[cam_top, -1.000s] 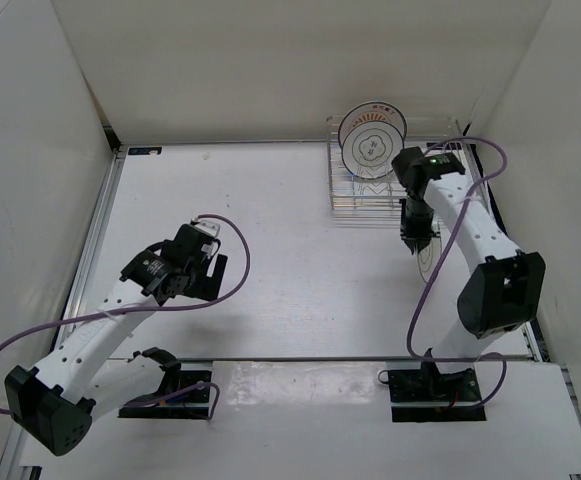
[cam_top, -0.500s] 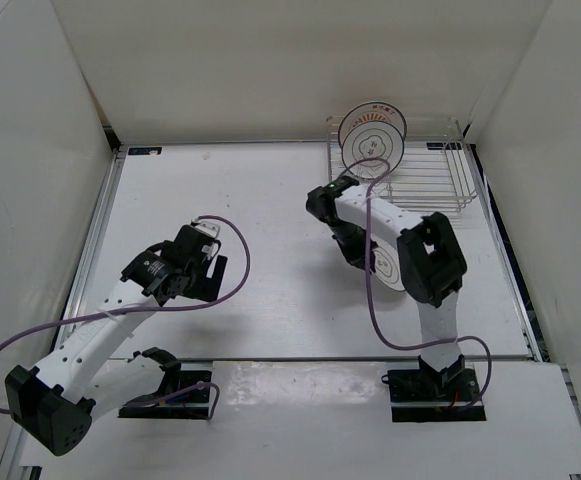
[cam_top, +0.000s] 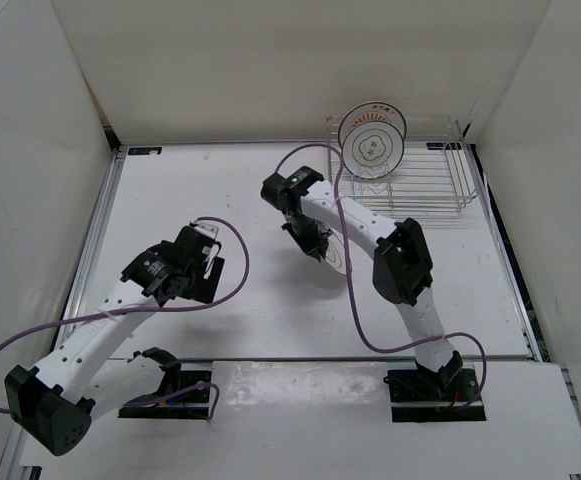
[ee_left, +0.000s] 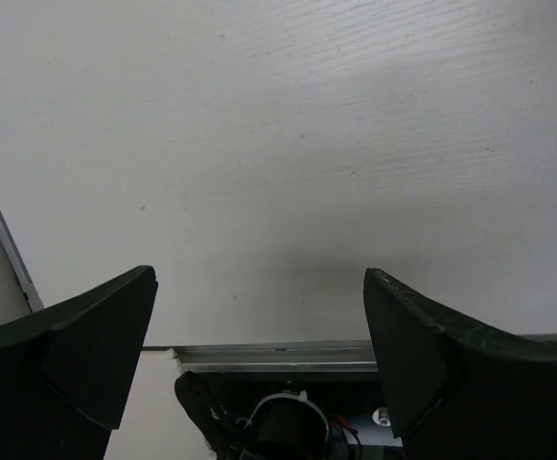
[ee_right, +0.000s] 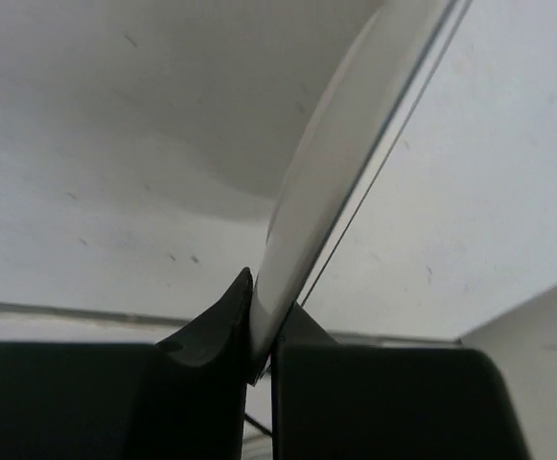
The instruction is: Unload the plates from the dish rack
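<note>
White plate [ee_right: 321, 192] held; maybe two racked

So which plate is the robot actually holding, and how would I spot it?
Find the wire dish rack at the table's far right corner, then look left and nearer, to the table's middle. There the right gripper pinches a white plate by its rim; unlike the plates standing in the rack, it is out over bare table.

One plate [cam_top: 372, 143] stands left in the dish rack [cam_top: 435, 185], a second plate [cam_top: 338, 257] nearer, above the table [cam_top: 220, 190].
</note>
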`<state>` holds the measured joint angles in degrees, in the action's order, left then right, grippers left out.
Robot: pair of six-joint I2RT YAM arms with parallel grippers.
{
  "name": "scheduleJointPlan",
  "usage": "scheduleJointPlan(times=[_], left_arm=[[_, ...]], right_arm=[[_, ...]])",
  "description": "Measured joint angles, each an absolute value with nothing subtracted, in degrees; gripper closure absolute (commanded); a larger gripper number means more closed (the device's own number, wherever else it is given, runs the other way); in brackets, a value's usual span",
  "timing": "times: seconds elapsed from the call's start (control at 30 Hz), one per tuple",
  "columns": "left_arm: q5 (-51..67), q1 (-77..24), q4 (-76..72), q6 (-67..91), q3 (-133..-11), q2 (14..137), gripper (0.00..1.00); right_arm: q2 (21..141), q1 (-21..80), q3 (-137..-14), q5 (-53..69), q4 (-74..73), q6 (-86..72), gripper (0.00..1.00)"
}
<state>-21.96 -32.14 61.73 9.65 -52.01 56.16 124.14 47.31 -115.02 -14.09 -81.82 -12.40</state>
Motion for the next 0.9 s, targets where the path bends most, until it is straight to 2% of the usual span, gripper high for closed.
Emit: scheduleJointPlan(times=[0.03, 0.07, 0.13, 0.23, 0.3, 0.43, 0.57, 0.9], left_arm=[[-22.31, -32.25, 61.84, 9.63, -51.99, 56.16, 0.0], [-22.68, -32.45, 61.93, 9.61, -52.01, 56.16, 0.0], [-23.38, -33.28, 62.17, 9.5, -52.01, 56.16, 0.0], [-23.64, -34.41, 62.57, 9.43, -52.01, 56.16, 0.0], [-23.79, -34.7, 62.61, 9.41, -52.01, 56.16, 0.0], [-24.58, -34.74, 62.61, 9.26, -52.01, 56.14, 0.0], [-25.02, -35.09, 62.61, 9.19, -51.99, 56.01, 0.0], [-26.26, -36.53, 62.98, 8.78, -51.99, 55.46, 0.0]], right_arm=[[125.67, 47.79, -117.58, -13.67, -80.95, -12.25, 0.94], [126.48, 48.47, -118.28, -13.82, -79.96, -12.01, 0.87], [126.76, 49.71, -117.08, -14.0, -79.81, -11.7, 0.83], [127.39, 51.07, -114.56, -12.45, -80.44, -11.49, 0.7], [128.55, 51.44, -114.3, -9.85, -79.85, -11.16, 0.55], [129.51, 51.79, -112.84, -5.89, -77.58, -10.33, 0.47], [129.58, 51.94, -111.35, -3.64, -77.52, -10.04, 0.43], [130.56, 51.86, -110.78, -1.28, -77.36, -9.82, 0.43]])
